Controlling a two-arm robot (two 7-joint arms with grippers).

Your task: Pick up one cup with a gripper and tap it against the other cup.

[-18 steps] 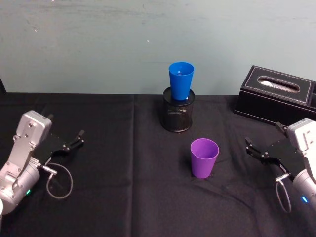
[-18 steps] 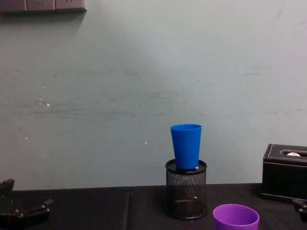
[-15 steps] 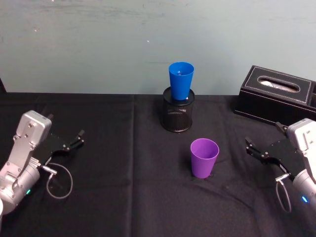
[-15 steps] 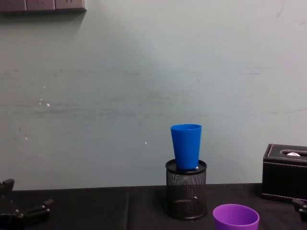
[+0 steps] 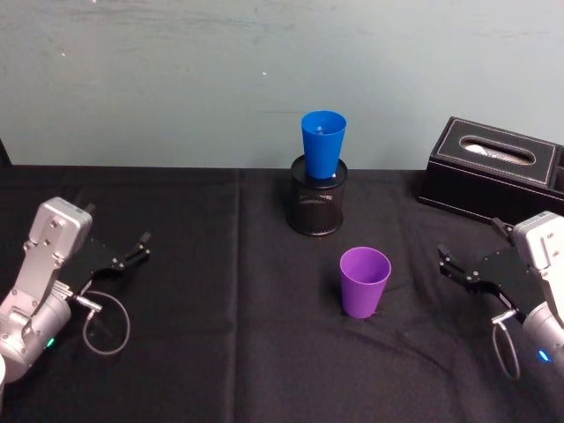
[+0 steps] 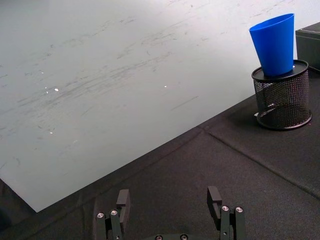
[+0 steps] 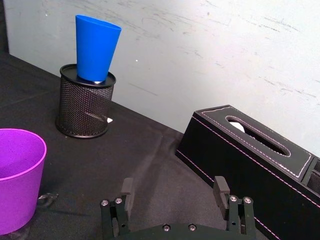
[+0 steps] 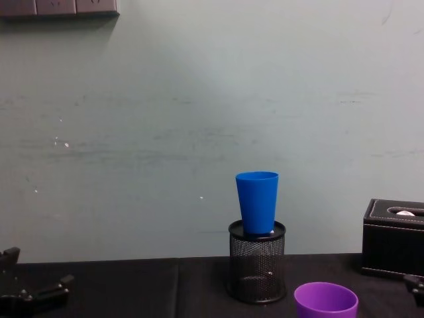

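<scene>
Nothing moved; left claw (image 6: pixel 168 200) and right claw (image 7: pixel 172 191) spread; smooth tapered purple cup (image 5: pixel 365 280) stands untouched.

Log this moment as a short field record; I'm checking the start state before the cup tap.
purple cup: upright on the black cloth, untouched, mouth up
blue cup: upright, standing on the mesh pen holder behind the purple cup
left tool: open, empty, low at the table's left side
right tool: open, empty, at the right side, closer to the purple cup than the left tool is
tissue box: back right, near the wall
task state: no cup picked up yet
</scene>
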